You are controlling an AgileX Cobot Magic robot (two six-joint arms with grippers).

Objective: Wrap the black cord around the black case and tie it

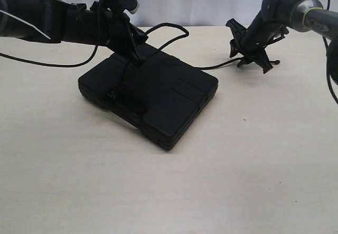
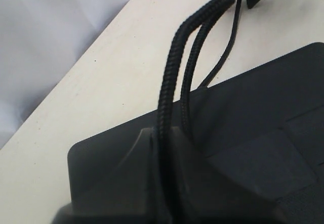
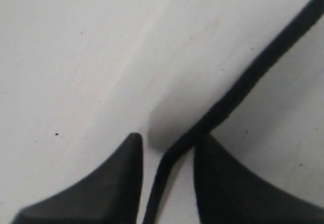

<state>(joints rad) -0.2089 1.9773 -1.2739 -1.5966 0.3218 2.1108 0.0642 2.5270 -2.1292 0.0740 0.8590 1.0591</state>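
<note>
Two arms reach in over the pale table (image 1: 237, 181) from the far side. Between them the black case (image 1: 158, 99) lies flat, a little left of the middle, with one corner pointing to the near side.

The left gripper (image 1: 130, 52) hangs just above the far-left part of the case. In the left wrist view the left gripper (image 2: 162, 138) is closed on the black cord (image 2: 169, 72): one strand is pinched between its fingers (image 2: 197, 168) and rises from them to a sharp bend, and a second strand comes back down from the bend behind the fingers. In the exterior view a strand also runs from this gripper across the top of the case toward its near-left edge.

From the right far side of the case the black cord (image 1: 211, 66) goes over the table to the right gripper (image 1: 253, 57), which is low above the table, far right and well apart from the case. In the right wrist view the cord (image 3: 243, 85) passes between the fingers (image 3: 121, 183) of the right gripper (image 3: 169, 138). They stand apart: the cord touches one finger, and beside the other a gap of bare table shows, so the cord is not clamped.
</note>
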